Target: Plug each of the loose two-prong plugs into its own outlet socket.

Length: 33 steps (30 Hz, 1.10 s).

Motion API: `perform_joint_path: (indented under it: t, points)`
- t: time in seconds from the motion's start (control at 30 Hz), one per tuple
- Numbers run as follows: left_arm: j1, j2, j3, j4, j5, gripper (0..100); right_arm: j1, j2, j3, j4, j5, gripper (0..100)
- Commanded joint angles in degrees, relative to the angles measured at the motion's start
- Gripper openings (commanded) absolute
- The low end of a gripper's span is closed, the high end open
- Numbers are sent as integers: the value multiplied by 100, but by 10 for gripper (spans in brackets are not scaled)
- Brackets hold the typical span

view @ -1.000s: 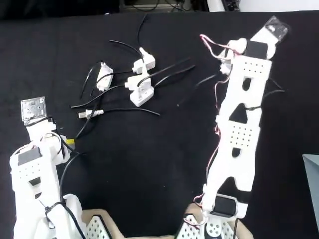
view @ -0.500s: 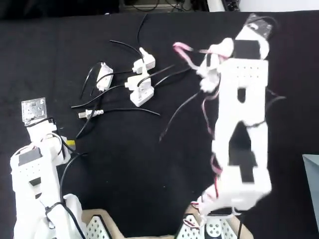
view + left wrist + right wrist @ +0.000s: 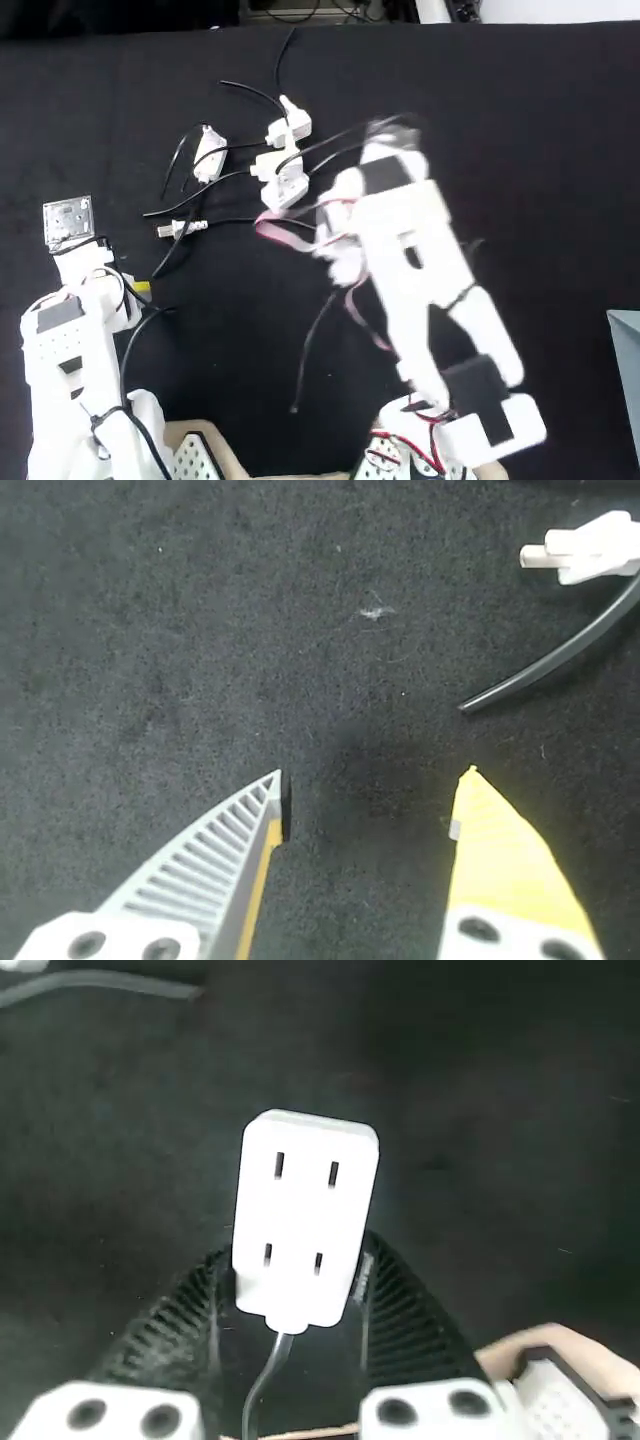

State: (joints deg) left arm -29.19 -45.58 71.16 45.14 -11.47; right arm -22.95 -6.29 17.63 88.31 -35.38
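Note:
My right gripper [image 3: 298,1265] is shut on a white outlet block [image 3: 305,1210] with two pairs of slots, its black cord running back between the fingers. In the high view this arm hangs over the table's middle, its gripper [image 3: 388,132] just right of a cluster of white plug and socket pieces [image 3: 281,178]. A loose two-prong plug [image 3: 170,230] lies left of centre, and the left gripper [image 3: 137,285] sits just below it. In the left wrist view that gripper [image 3: 375,780] is open over bare cloth, apart from the plug [image 3: 585,552].
More white pieces with black cords lie at the back, one [image 3: 208,155] to the left and one [image 3: 288,122] farther back. A black cord [image 3: 310,350] dangles under the right arm. A grey object [image 3: 626,370] stands at the right edge.
The right arm has swung from the far right towards the middle of the table, carrying its cord along. The left arm has stayed still.

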Motion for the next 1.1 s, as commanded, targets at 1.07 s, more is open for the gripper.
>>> perform_joint_path:
  t: [1.07]
  points:
    - [48,-105,-40,-105,18,274,396,1895,-1938,-1002,4158,162]
